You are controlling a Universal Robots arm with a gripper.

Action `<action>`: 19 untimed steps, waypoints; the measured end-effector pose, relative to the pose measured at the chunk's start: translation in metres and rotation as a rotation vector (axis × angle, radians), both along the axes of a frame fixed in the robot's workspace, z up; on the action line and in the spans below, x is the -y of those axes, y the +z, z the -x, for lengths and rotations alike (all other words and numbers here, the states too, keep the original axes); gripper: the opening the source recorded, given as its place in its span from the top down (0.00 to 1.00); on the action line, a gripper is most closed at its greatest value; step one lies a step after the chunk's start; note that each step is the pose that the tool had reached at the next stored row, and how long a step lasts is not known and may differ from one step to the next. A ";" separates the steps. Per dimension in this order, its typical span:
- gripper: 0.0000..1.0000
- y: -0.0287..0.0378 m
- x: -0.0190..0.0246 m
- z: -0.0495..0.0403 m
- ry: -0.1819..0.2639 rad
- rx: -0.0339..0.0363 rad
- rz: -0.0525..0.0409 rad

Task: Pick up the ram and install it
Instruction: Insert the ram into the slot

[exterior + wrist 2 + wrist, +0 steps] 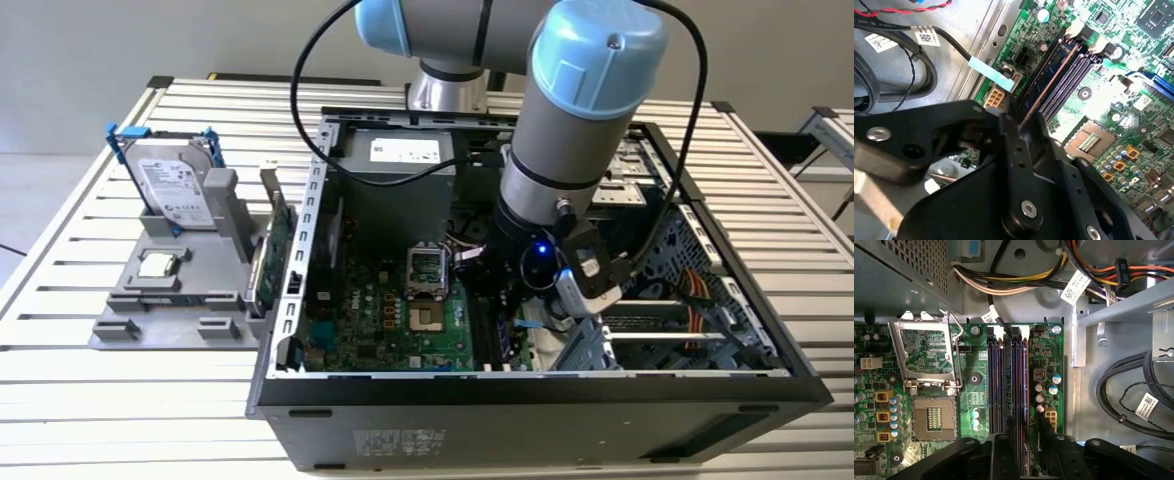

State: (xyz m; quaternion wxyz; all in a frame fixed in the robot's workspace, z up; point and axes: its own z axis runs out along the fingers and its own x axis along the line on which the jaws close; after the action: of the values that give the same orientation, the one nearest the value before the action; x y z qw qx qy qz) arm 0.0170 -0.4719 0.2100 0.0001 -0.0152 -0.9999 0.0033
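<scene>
Arm reaches down into the open PC case (534, 385) on the slatted table (80, 400). Gripper (1013, 114) sits low over the motherboard (1046, 347), at the memory slots (996, 385).

Ram (1046, 75): dark module w/ copper-coloured edge, lying along the slot nearest the board edge, between the white latches (1074, 31). In the second wrist view the fingers (1009, 127) are drawn close together on the near end of the ram, thin gap only; contact looks made, seating depth not discernible. In the first wrist view the fingers straddle the same slot beside the empty CPU socket (934, 417).

Labels: white barcode tags on cables (926, 36), print too small to make out. Pale blue tab (990, 73) on a black cable near the board edge.

Outside the case, at the exterior view's left: hard drive (174, 180) upright in blue-tabbed frame on grey holder (174, 325); label text illegible. Green expansion card (274, 265) stands at the holder's edge, next to the case wall.
</scene>
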 end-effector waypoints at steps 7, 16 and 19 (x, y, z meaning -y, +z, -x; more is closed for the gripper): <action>0.00 0.0028 0.0000 0.0000 0.000 0.0000 0.0000; 0.00 0.0260 0.0000 0.0000 0.000 -0.0007 0.0003; 0.00 0.0320 0.0000 0.0000 0.000 -0.0008 0.0004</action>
State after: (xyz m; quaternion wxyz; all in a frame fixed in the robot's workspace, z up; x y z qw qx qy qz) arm 0.0170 -0.4719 0.2420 0.0005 -0.0152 -0.9999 0.0035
